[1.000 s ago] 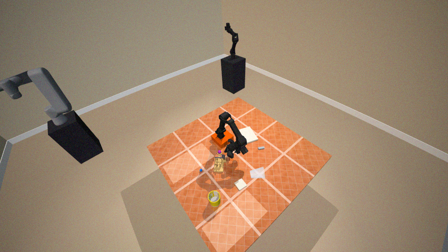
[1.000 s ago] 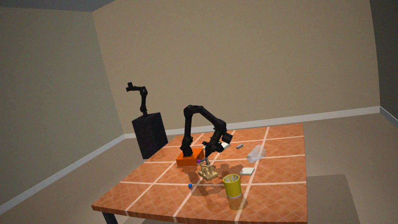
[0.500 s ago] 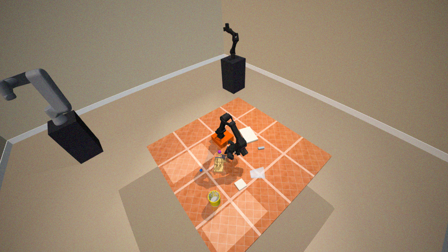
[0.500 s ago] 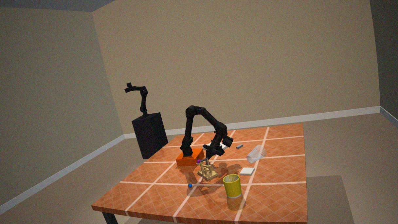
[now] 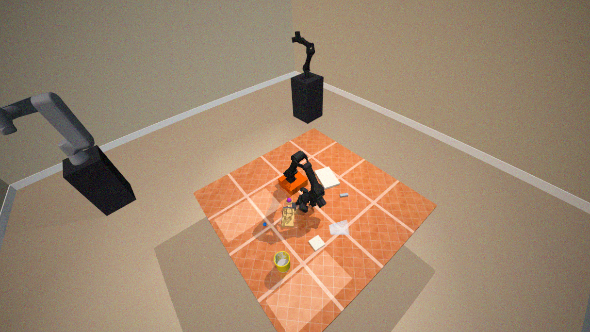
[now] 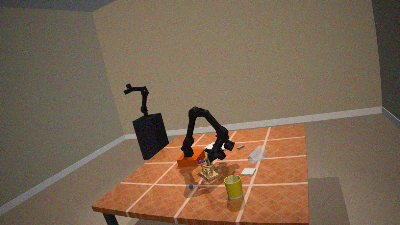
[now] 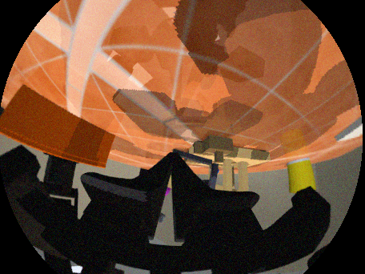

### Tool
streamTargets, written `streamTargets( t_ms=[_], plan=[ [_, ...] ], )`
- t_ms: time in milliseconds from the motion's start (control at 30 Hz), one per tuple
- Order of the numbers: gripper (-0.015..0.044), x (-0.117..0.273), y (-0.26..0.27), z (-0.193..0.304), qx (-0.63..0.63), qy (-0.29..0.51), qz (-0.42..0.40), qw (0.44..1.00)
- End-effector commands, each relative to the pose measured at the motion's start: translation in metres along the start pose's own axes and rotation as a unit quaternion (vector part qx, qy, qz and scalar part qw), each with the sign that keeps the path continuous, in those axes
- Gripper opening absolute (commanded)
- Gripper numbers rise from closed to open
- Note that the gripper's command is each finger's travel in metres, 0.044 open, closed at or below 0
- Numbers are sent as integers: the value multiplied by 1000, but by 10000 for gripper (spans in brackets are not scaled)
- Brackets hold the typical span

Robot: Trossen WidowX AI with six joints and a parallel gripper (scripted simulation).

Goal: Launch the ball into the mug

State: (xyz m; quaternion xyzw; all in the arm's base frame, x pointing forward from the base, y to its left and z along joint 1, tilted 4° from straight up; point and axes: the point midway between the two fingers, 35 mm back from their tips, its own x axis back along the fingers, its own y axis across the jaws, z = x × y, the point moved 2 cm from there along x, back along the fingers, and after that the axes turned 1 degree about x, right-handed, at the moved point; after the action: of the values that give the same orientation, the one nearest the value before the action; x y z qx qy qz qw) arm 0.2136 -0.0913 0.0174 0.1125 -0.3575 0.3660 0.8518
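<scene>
The wooden catapult (image 5: 288, 222) (image 6: 209, 175) (image 7: 260, 155) stands on the table with dark bars at its rear end. A purple ball (image 5: 289, 200) (image 6: 199, 162) sits in the cup of its arm; in the wrist view only a sliver shows between the fingers. A blue ball (image 5: 264, 224) (image 6: 190, 186) lies on the table beside the catapult. The yellow mug (image 5: 283, 269) (image 6: 234, 188) (image 7: 302, 176) stands upright beyond the catapult's front end. My gripper (image 5: 297, 206) (image 6: 209, 162) (image 7: 173, 156) is shut and empty, its tips low and close beside the dark bars. Whether they touch is unclear.
The arm stands on an orange block (image 5: 286, 186) (image 6: 184, 162) (image 7: 60, 124). A small white slab (image 5: 317, 243) (image 6: 248, 172), a clear glass lying over (image 5: 338, 227) (image 6: 257, 155), a grey-blue bar (image 5: 344, 194) (image 6: 240, 146) and a larger white slab (image 5: 328, 178) lie on the catapult's other side.
</scene>
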Motion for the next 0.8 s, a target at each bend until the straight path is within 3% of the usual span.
streamTargets(
  t_ms=[0,167,400,533,767],
  plan=[
    [0,-14,2,-10,4,4,-1,1000],
    [0,-4,0,-9,7,2,2,1000],
    [0,105,2,28,32,-20,26,999],
    [0,115,4,33,34,-21,28,999],
    [184,110,-13,27,-27,-61,23,997]
  ],
)
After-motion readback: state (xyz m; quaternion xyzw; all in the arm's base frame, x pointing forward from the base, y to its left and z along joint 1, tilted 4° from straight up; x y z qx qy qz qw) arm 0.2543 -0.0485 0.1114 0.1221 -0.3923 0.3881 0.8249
